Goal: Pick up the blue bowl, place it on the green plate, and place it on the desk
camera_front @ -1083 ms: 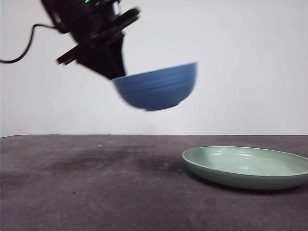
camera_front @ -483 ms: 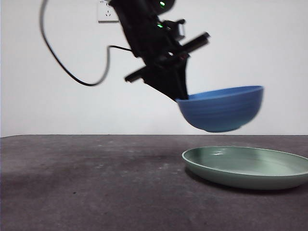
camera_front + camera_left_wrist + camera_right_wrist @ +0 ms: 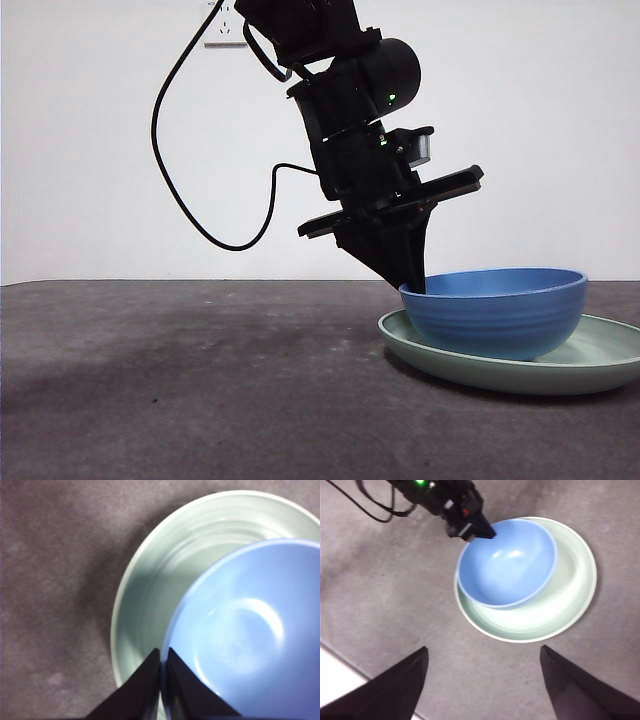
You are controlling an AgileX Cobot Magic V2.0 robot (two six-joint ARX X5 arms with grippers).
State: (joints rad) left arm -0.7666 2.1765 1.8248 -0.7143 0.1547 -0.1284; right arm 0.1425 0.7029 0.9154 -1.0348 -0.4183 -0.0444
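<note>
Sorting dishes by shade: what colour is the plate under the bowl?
Pale mint green: the green plate, seen best in the right wrist view.

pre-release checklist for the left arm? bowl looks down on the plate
1. Blue bowl over green plate: ok, inside the rim, off-centre toward the arm's side.
2. Bowl sitting level: no, still tilted a little in the front view.
3. Bowl base resting on plate: cannot tell, base hidden by the rim.
4. Left gripper clamped on bowl rim: ok, fingers closed on it.
5. Right gripper clear of plate: ok, open, apart from it.
6. Plate flat on desk: ok.
</note>
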